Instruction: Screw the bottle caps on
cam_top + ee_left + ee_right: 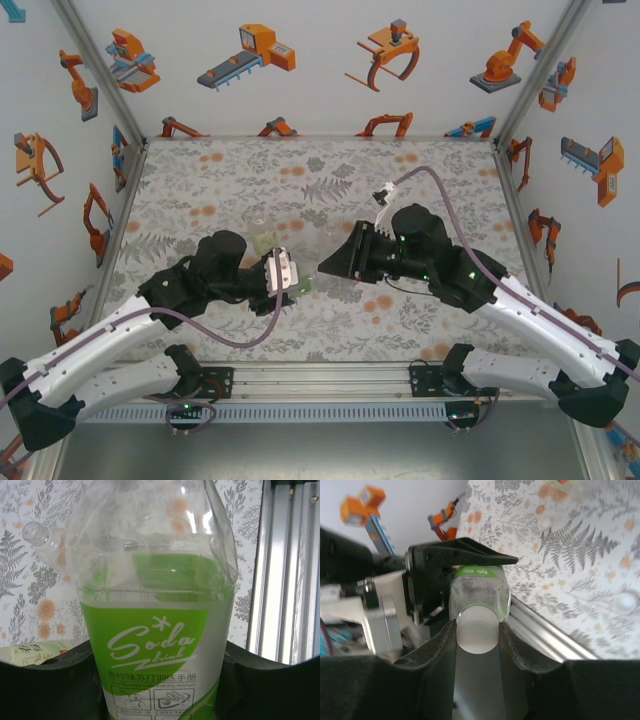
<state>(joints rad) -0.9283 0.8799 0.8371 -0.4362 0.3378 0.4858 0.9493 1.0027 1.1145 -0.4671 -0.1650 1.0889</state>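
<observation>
Pale cap (pixel 477 636) tight in the right hand (pixel 477 628), green-labelled bottle (pixel 155 605) tight in the left hand (pixel 157 655) (colourless bottle (pixel 44 537) just behind).

The green-labelled bottle (pixel 155 620) is thin clear plastic, glossy enough to throw white glints, with a smooth printed film label wrapped round it. The cap (pixel 477 636) at its neck is milky, frosted-looking plastic, duller than the bottle. The right claw (pixel 476 627) has matt black fingers (pixel 437 660) with a faintly grainy surface. The left claw (pixel 157 655) looks the same dull black. The counter (pixel 20 580) wears a matt covering printed with ferns and flowers, and beside it runs a ribbed rail (pixel 285 570) of pale, brushed-looking metal. The arm shells (pixel 100 350) are smooth white plastic.
</observation>
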